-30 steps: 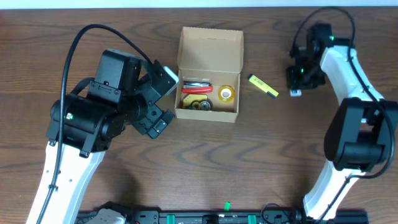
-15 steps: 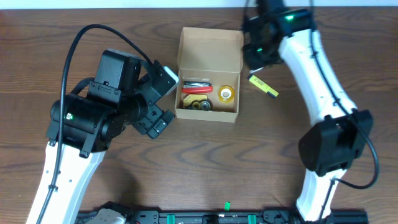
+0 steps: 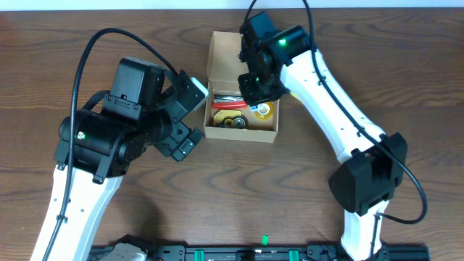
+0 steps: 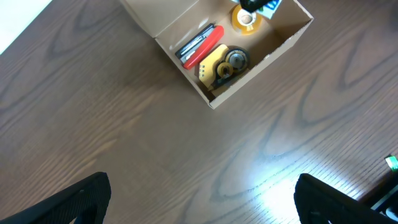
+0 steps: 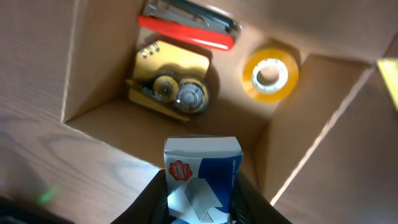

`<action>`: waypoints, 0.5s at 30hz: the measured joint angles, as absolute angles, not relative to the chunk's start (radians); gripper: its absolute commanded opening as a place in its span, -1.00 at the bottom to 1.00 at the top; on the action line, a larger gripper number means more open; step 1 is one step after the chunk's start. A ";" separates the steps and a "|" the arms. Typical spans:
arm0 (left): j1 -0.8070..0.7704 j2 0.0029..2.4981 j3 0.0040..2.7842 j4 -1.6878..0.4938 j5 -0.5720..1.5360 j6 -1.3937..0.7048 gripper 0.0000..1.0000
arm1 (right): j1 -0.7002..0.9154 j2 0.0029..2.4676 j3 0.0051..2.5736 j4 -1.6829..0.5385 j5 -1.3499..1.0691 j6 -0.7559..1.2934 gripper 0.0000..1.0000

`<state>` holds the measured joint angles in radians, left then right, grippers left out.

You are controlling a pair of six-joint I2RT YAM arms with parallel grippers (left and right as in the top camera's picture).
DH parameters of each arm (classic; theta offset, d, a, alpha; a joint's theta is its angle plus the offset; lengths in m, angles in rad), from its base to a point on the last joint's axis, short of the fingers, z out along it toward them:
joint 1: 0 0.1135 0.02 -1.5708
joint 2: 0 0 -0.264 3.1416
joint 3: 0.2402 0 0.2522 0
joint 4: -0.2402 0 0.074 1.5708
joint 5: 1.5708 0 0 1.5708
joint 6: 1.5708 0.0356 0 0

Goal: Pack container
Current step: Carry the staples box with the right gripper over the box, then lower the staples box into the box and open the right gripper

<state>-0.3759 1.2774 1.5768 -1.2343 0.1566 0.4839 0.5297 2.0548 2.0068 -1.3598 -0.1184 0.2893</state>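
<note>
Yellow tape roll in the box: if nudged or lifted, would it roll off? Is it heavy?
The tape roll lies flat, hole upward, so a nudge would probably slide it, not roll it. The walls of the cardboard box should stop it anyway. Small and hollow-centred, it is likely light, though perhaps slippery to pinch.

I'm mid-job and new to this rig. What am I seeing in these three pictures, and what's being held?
Two robot arms work at a wooden table. One picture looks down from above; the other two come from cameras on each wrist. The left arm sits beside the open cardboard box, jaws wide and empty. The right arm reaches over the box, its jaws shut on a small blue-and-white carton. Inside the box lie a red tool, a yellow device with round metal parts and a roll of tape.
</note>
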 measured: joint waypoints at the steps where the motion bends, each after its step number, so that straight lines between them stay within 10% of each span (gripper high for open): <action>1: -0.376 1.277 1.577 -1.234 0.157 0.484 0.90 | 0.536 2.055 2.004 -1.365 -0.109 0.308 -0.58; 15: -0.376 1.277 1.577 -1.234 0.157 0.484 0.90 | 0.574 2.054 1.777 -1.309 0.022 0.464 -0.57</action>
